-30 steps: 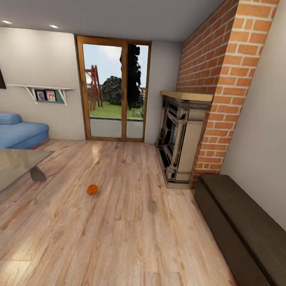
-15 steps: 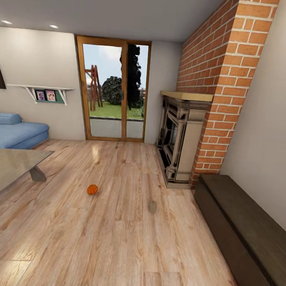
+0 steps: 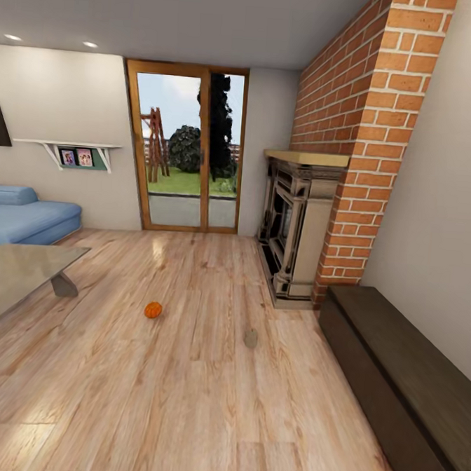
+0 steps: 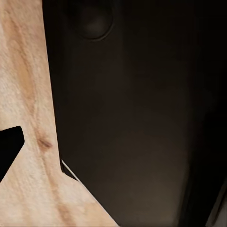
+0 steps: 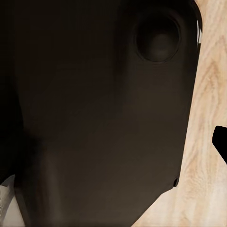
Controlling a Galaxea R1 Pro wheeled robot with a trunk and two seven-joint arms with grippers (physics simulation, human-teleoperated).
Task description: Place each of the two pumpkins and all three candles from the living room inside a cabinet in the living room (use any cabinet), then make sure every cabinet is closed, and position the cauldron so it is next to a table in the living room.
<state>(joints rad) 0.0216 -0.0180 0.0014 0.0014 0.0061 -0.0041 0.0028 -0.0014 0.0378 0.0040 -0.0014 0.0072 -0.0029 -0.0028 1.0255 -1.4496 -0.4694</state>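
One small orange pumpkin [image 3: 153, 309] lies on the wood floor in the head view, right of the glass-topped table [image 3: 19, 271]. A small grey-beige upright stub [image 3: 251, 338], possibly a candle, stands on the floor further right. The long dark-brown cabinet [image 3: 401, 377] runs along the right wall, its drawers shut. The cauldron is out of view. In the left wrist view a black fingertip [image 4: 8, 147] shows over the floor beside the robot's dark body. The right wrist view has a black fingertip [image 5: 221, 142] at its edge too.
A stone fireplace [image 3: 295, 229] sits against the brick chimney [image 3: 355, 131], just beyond the cabinet. A blue sofa [image 3: 22, 217] stands at the far left behind the table. Glass patio doors [image 3: 189, 148] are set in the back wall. Wide open floor lies ahead.
The small grey-beige stub was only a faint smear a second ago and is now distinct. The view has shifted very slightly. The pumpkin has stayed where it was.
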